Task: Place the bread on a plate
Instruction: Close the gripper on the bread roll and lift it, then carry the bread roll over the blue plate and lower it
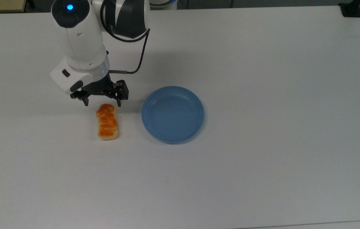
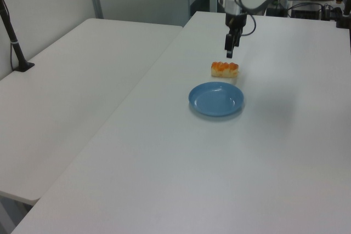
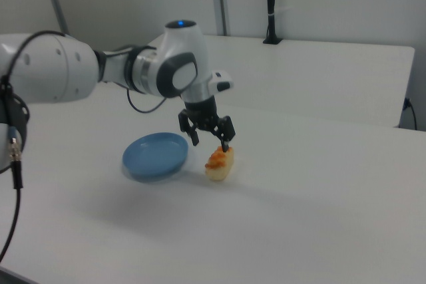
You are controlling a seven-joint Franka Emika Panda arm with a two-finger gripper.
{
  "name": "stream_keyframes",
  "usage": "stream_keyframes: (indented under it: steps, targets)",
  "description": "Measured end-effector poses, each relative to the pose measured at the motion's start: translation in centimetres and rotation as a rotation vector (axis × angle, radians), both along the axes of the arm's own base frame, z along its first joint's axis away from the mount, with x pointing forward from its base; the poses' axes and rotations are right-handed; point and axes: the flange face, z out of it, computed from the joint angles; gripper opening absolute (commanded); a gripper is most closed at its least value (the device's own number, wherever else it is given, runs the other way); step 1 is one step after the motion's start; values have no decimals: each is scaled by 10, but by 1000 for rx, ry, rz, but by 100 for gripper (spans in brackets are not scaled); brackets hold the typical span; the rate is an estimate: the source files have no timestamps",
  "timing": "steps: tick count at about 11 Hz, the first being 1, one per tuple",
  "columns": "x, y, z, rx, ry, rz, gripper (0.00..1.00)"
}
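Top view: gripper [image 1: 102, 104] fingers spread wide above the bread's [image 1: 107, 122] far end; plate [image 1: 172, 114] unmarked.

Bare table [image 1: 262, 159] all round bread [image 1: 107, 122] & plate [image 1: 172, 114]; clear gap betw them

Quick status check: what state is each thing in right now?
Tool: open, empty, above the bread's far end.
Bread: flat on the table, not gripped, off the plate.
Plate: upright on the table, empty.
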Motion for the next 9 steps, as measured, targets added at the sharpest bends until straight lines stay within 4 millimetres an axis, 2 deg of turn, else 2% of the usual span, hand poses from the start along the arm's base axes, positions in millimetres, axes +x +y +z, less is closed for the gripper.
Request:
stream_keyframes:
  steps: [2, 3, 4, 5, 6, 7, 9]
  targets:
    - [13, -1, -40, 3, -34, 5, 97]
    - [18, -1, -57, 4, -50, 7, 81]
    - [21, 0, -70, 5, -62, 10, 56]
    - [25, 1, -80, 7, -66, 11, 39]
    - [27, 2, -86, 10, -64, 12, 32]
    - [30, 4, -86, 10, -67, 14, 33]
    - [36, 7, -74, 9, -92, 5, 33]
